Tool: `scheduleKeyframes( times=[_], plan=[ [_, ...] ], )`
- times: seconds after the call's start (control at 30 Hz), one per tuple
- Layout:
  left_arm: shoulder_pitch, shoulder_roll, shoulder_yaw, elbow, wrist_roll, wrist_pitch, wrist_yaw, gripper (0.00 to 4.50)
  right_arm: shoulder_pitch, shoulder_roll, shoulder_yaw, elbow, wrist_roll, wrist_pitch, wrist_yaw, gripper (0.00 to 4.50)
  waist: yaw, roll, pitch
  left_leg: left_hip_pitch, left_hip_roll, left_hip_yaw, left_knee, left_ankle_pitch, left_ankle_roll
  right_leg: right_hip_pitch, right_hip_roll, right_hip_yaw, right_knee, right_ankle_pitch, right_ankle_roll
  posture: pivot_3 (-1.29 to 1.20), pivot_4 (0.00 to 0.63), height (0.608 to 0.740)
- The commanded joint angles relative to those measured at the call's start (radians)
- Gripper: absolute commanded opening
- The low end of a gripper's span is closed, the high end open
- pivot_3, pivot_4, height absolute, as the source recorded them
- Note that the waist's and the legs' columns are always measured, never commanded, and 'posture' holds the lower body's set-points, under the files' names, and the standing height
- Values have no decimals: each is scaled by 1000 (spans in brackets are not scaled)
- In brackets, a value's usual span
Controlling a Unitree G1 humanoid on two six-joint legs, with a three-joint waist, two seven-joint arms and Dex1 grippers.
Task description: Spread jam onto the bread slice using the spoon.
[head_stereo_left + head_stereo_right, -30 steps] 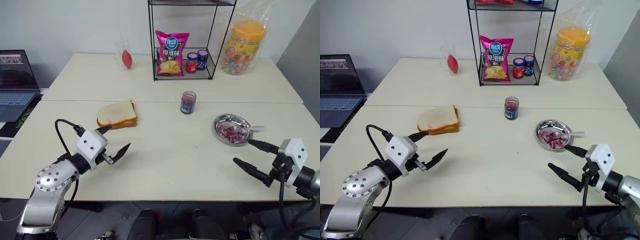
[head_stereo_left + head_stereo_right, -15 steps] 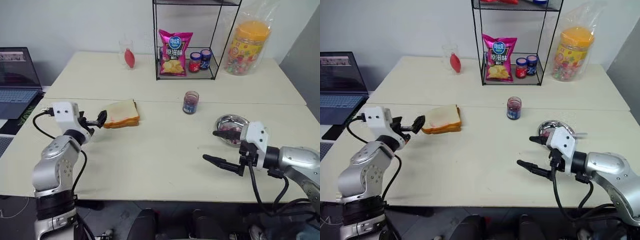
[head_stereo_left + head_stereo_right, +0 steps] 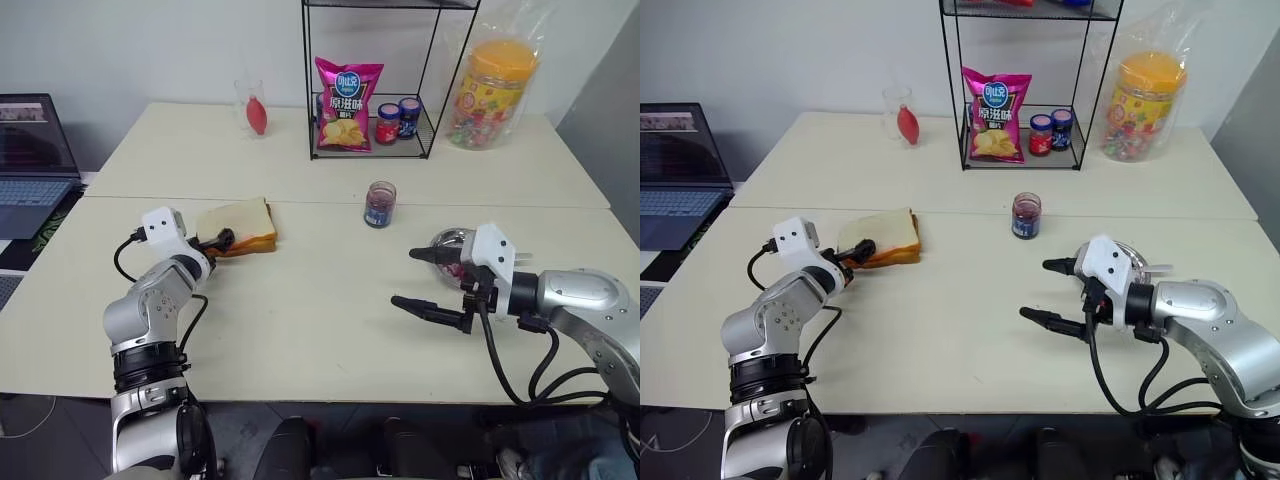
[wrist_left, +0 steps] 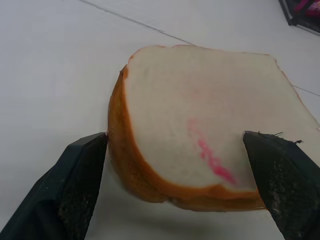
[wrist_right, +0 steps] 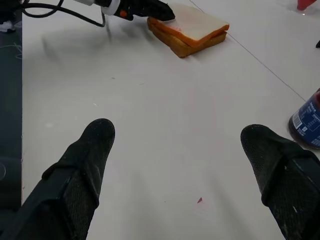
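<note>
Bread slice (image 4: 200, 135) sits on your tabletop (image 3: 320, 330), framed by your left tool (image 4: 175, 185), fingers spread wide at its near corners. Your right tool (image 3: 420, 280) hangs wide and empty beside the spoon's (image 3: 505, 256) dish (image 3: 448, 240).

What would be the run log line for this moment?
left gripper: open, straddling bread slice | right gripper: open, above table | spoon: in metal dish | jam jar: untouched

I'm seeing the right gripper (image 3: 425, 279) covering part of the metal dish (image 3: 447, 239); I'm finding the spoon (image 3: 1152, 268) too small to make out, its bowl hidden.
</note>
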Motion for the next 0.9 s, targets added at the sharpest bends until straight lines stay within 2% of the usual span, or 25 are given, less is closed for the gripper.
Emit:
scheduleKeyframes(
  times=[0.03,0.43,0.73,0.9],
  plan=[
    [-32,11,-11,-3,-3,-8,-17,4500,-40,8,-26,-22,37,1,10,4469,0,0,0,0,0,0,0,0,0,0,0,0,0,0,0,0,150,740],
    [-44,19,-86,-27,54,-80,-38,4500,-61,7,-35,-31,68,32,-6,4469,2,0,0,0,-1,0,0,1,-1,0,-1,0,0,1,-2,0,150,740],
    [-15,2,-101,-64,113,-171,13,4500,-61,-2,-42,-34,83,58,-12,4469,1,0,0,0,0,0,0,1,-1,0,-1,0,0,2,-3,0,150,740],
    [-2,-24,-105,-81,98,-143,12,4500,-68,-1,-41,-33,87,65,-17,4469,2,0,0,0,0,0,0,1,-1,0,-1,0,0,2,-2,0,150,740]
  ],
)
